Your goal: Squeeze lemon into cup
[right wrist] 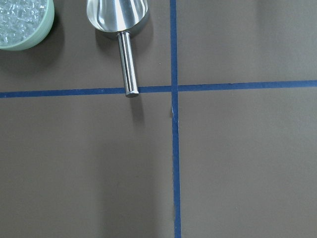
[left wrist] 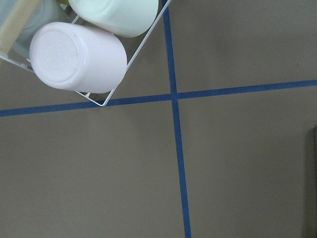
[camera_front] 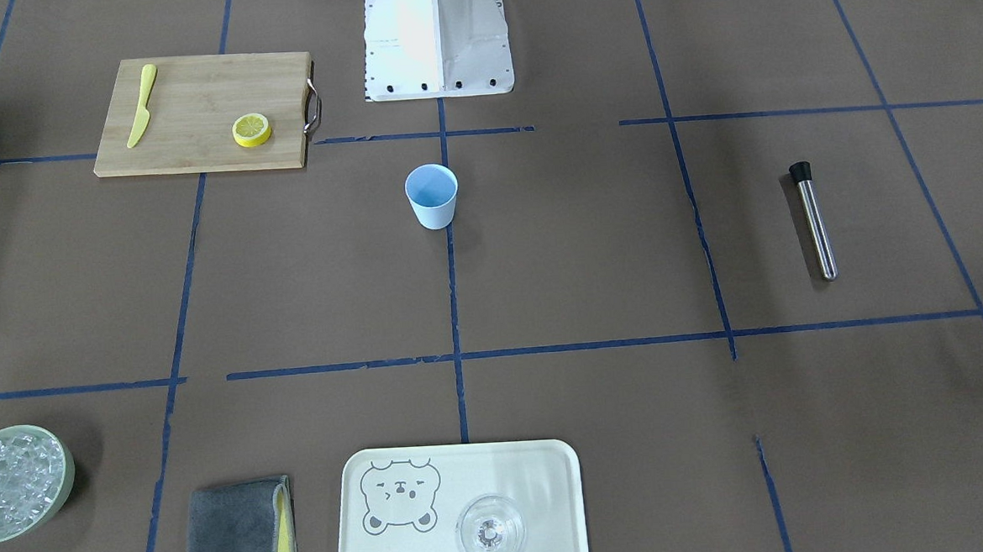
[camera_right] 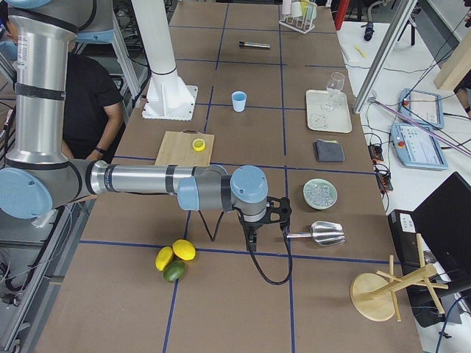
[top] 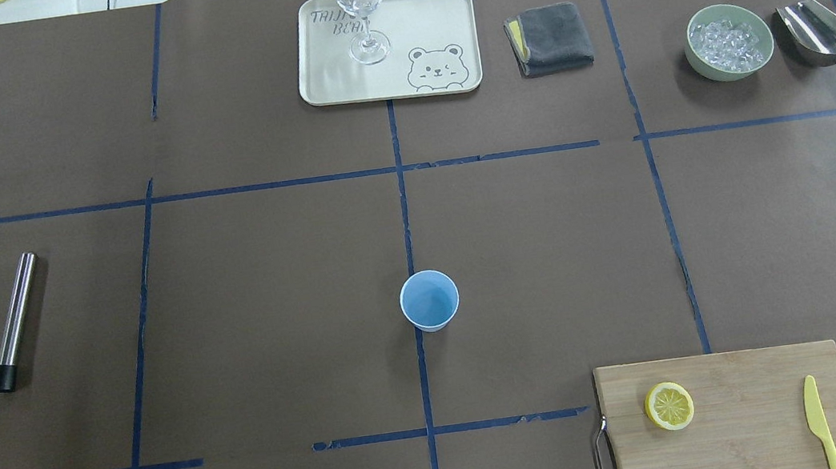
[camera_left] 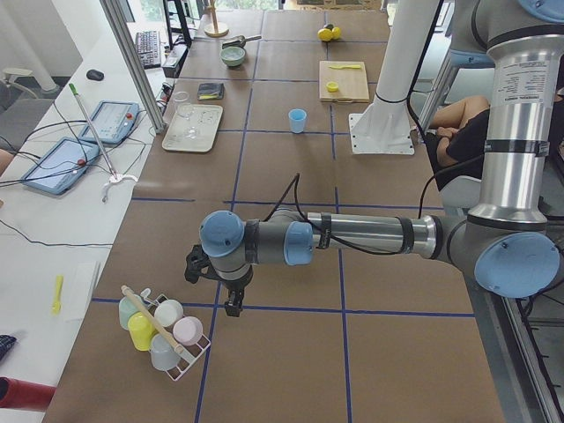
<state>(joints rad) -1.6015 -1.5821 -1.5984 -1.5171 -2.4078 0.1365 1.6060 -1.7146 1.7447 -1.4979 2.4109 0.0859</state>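
The lemon [top: 669,406] is lying nearer the right arm's fingers [camera_right: 252,237], well apart; those are spread.

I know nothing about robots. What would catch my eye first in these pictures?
Most likely the small light-blue cup, standing alone at the middle of the brown table. Next comes the bright yellow lemon slice on the wooden cutting board at the robot's right, with a yellow knife on the same board. In the side views, the left arm and right arm stretch low over the table's ends, far from both.
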